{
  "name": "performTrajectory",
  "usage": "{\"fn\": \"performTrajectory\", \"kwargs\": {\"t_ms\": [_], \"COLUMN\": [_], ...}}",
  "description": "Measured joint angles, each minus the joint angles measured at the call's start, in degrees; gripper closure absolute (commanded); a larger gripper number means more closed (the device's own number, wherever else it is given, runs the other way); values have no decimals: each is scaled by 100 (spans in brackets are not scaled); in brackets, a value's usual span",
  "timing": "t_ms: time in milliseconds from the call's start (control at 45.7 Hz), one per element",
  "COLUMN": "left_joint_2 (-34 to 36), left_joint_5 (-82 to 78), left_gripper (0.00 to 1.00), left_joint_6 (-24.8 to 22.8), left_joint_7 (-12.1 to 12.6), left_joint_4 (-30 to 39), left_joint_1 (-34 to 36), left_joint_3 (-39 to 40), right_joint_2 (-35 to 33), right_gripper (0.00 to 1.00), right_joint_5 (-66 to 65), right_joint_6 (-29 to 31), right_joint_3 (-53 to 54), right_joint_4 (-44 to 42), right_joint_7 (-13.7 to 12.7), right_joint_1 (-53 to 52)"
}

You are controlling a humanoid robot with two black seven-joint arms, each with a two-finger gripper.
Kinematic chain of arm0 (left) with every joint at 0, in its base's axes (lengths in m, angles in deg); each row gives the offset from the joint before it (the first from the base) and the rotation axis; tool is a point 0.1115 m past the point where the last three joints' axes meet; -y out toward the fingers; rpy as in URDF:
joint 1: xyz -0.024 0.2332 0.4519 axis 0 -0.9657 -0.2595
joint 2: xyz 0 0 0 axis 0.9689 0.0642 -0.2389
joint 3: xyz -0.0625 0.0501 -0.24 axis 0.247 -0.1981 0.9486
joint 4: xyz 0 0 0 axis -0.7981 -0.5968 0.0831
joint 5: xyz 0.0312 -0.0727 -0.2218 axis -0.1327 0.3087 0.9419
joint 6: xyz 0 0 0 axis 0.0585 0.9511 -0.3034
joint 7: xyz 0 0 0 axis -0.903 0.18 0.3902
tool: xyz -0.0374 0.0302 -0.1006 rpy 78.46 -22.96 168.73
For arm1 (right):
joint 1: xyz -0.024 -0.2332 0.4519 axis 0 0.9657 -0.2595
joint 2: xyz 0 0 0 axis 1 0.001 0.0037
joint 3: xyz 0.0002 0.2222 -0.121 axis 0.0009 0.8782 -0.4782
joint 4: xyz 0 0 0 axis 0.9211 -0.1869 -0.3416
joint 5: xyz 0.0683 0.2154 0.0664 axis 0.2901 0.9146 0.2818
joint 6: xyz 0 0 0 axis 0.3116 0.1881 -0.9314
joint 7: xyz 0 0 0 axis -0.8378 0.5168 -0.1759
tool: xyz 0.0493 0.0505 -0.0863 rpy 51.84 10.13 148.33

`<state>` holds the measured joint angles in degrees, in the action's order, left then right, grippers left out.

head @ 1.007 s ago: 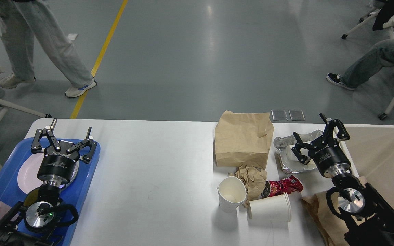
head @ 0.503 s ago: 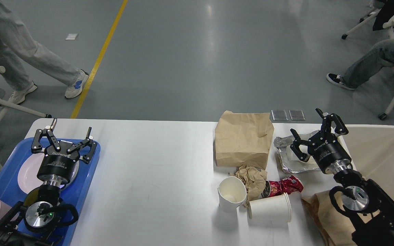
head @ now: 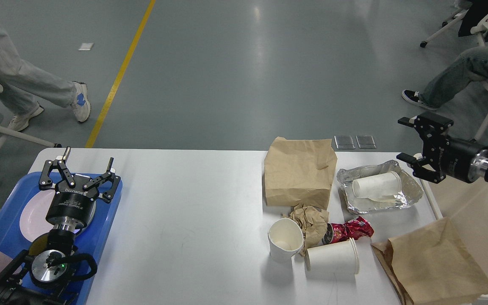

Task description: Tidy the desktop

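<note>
- My right claw (head: 417, 146) has swung up and away to the right; a second ago it hung low over the foil tray (head: 379, 192), now it sits sideways above the cream bin (head: 481, 220), fingers spread apart and carrying nothing
- That pull-back uncovers the tray: crinkled silver foil, shallow, with a white paper cup (head: 375, 186) lying on its side inside (nothing there looks lifted yet)
- My left claw (head: 79, 171) has not budged, fingers apart over the blue plastic tray (head: 108, 212) and its pale plate (head: 34, 212)
- The desk (head: 193, 199) is smooth matte white with rounded corners, filling the lower middle of the view; the litter crowds its right half
- Litter, by feel I would guess: a flat brown paper bag (head: 301, 173), soft and creased; a crumpled brown wad (head: 311, 218); a shiny red wrapper (head: 350, 228); one dented cup upright (head: 285, 239), one cup on its side (head: 333, 260); another brown bag (head: 430, 262) hanging over the desk edge
- I judge the tidying barely begun
</note>
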<state>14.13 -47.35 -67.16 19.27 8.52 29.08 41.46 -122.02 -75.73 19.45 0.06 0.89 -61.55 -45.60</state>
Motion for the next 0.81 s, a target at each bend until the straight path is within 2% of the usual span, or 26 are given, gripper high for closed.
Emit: {"fn": "performTrajectory", "kwargs": {"t_ms": [219,328,416,591,744,810], "left_joint_2": [0,0,0,0,0,0], "left_joint_5": [1,1,1,0,1,1], "left_gripper": [4,4,4,4,4,4], "left_joint_6": [0,0,0,0,0,0], "left_joint_7": [0,0,0,0,0,0], "left_joint_4": [0,0,0,0,0,0], "left_joint_1": [0,0,0,0,0,0], "left_joint_3": [0,0,0,0,1,2], "right_joint_2": [76,644,1128,1994,2109,2109], "right_gripper": [0,0,0,0,0,3], "right_joint_5": [2,2,7,3,-5,-13], "right_joint_6": [45,155,604,1678,1871,1873], "right_joint_3": [-4283,-6440,-7701,-9049,-9566,-9783], "right_joint_4": [38,152,350,1182,2556,3178], "right_joint_7": [-8,-8,-8,-81,-388,-524], "right_joint_1": [-2610,-3895,-4691,-6025,-7396,-7974]}}
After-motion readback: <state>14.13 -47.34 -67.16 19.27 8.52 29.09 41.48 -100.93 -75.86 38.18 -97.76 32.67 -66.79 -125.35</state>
